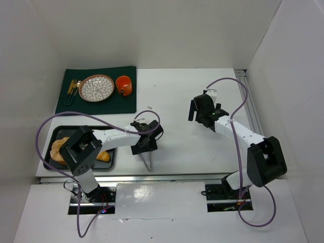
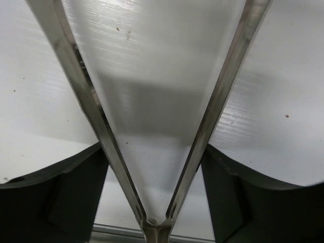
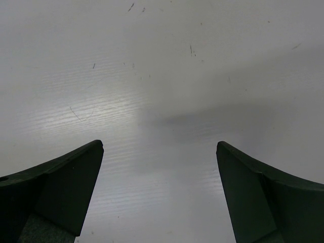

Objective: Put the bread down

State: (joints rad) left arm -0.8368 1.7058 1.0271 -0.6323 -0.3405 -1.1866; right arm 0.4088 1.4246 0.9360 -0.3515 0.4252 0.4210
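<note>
Pieces of bread [image 1: 59, 148] lie in a dark tray [image 1: 84, 129] at the table's left edge, partly hidden by the left arm. Metal tongs [image 1: 148, 161] lie on the white table near its front edge, hinge toward me. My left gripper [image 1: 144, 144] straddles them. In the left wrist view the tongs [image 2: 91, 106] spread in a wide V, and both fingers [image 2: 76, 192] rest against the outer sides of the two arms around the left gripper [image 2: 154, 149]. My right gripper [image 1: 195, 108] hovers over bare table at the right, open [image 3: 159, 147] with nothing between its fingers.
A green mat [image 1: 116, 104] at the back left carries a patterned plate [image 1: 96, 87], an orange cup [image 1: 124, 85] and cutlery [image 1: 72, 90]. White walls enclose the table at the back and on both sides. A metal rail runs along the front edge.
</note>
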